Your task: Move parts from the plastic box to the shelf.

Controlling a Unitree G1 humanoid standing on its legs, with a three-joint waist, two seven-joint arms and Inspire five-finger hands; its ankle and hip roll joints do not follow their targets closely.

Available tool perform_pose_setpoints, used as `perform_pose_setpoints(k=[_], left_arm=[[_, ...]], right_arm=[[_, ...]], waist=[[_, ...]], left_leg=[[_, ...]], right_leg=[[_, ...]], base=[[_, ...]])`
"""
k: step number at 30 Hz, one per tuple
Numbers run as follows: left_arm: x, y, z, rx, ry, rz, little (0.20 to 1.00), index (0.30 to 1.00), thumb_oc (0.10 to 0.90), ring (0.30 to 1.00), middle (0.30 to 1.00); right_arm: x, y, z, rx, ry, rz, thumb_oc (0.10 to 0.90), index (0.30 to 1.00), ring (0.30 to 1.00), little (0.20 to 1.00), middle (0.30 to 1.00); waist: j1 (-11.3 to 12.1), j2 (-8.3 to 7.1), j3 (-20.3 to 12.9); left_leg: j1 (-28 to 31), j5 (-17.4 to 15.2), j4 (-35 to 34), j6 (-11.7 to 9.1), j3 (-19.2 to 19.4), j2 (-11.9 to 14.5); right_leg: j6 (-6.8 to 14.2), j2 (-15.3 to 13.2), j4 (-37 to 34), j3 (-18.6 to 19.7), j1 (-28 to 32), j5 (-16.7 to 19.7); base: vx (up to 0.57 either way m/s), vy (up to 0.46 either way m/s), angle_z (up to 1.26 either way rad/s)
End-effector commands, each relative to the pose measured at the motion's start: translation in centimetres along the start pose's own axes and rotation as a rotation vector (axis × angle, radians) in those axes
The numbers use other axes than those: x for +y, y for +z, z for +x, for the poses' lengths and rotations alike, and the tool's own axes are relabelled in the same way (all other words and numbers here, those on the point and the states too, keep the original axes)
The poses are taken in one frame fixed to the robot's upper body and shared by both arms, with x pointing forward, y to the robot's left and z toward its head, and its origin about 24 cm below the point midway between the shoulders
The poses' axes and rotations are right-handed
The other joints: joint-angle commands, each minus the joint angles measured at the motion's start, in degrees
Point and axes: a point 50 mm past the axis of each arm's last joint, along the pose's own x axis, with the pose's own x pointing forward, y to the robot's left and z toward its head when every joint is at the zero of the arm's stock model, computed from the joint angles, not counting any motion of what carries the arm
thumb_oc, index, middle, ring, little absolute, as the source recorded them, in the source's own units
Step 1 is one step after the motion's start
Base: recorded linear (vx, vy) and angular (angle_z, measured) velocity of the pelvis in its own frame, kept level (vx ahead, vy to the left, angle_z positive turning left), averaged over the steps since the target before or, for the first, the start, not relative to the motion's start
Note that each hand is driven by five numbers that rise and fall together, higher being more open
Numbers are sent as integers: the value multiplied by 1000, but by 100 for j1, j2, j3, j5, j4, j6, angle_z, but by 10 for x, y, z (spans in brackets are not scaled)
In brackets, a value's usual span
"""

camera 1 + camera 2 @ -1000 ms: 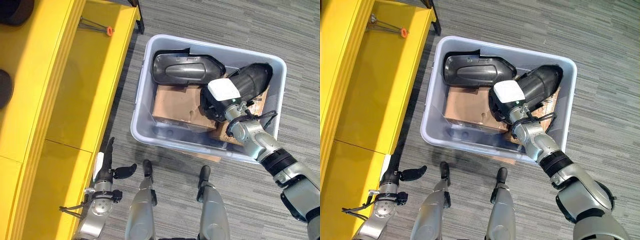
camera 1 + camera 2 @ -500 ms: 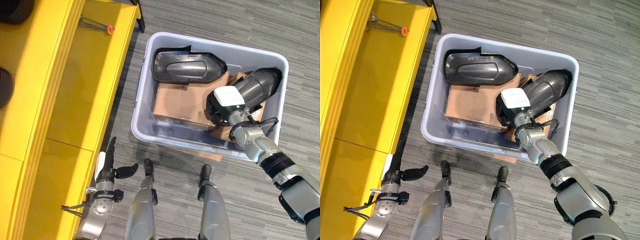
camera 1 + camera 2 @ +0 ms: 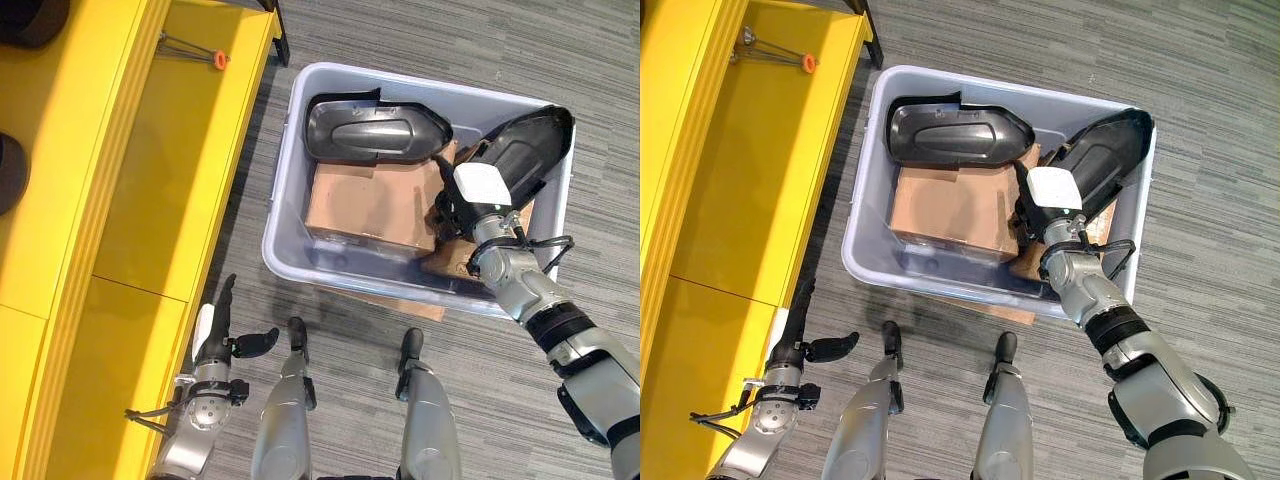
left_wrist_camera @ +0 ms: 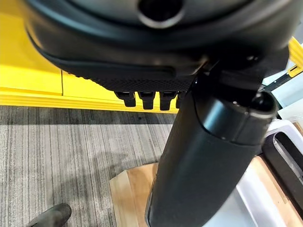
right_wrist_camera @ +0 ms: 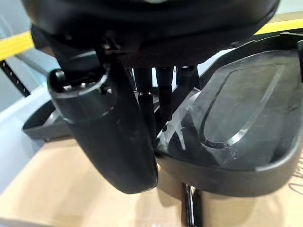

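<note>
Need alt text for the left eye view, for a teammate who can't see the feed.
The right hand is letting go of a black plastic part at the right end of a grey plastic box on the floor. A second black part lies on cardboard inside. The left hand hangs open beside the yellow shelf.
</note>
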Motion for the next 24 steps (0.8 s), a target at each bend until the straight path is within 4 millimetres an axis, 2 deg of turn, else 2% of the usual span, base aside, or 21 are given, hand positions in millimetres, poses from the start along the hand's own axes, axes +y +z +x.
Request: perform_pose_setpoints(k=[1, 11, 13, 24], left_arm=[[21, 18, 1, -128, 75, 8, 1000, 1000, 900, 1000, 1000], [22, 14, 1, -97, 82, 11, 1000, 1000, 900, 1000, 1000], [23, 11, 1, -80, 90, 14, 1000, 1000, 900, 1000, 1000], [26, 8, -3, -59, 98, 20, 1000, 1000, 900, 1000, 1000]], right_arm=[[-63, 2, 24, -8, -239, -22, 900, 1000, 1000, 1000, 1000], [-71, 14, 9, -92, -293, 118, 900, 1000, 1000, 1000, 1000], [-78, 21, 0, -142, -335, 171, 900, 1000, 1000, 1000, 1000], [-91, 30, -30, -256, -397, 317, 900, 1000, 1000, 1000, 1000]], waist=[[61, -64, -26], [-33, -160, -26], [-83, -208, -26], [-187, -386, -26]], left_leg=[[437, -452, -105, 125, -145, 157], [473, -490, -75, 141, -116, 174], [486, -510, -66, 146, -103, 188], [531, -574, -23, 172, -59, 201]], right_leg=[[-109, 151, -56, -202, -358, 532], [-111, 174, -8, -179, -352, 510], [-107, 180, 0, -173, -362, 504], [-108, 221, 33, -90, -381, 486]], base=[[0, 0, 0], [5, 0, -1], [15, 2, -1], [4, 0, -1]])
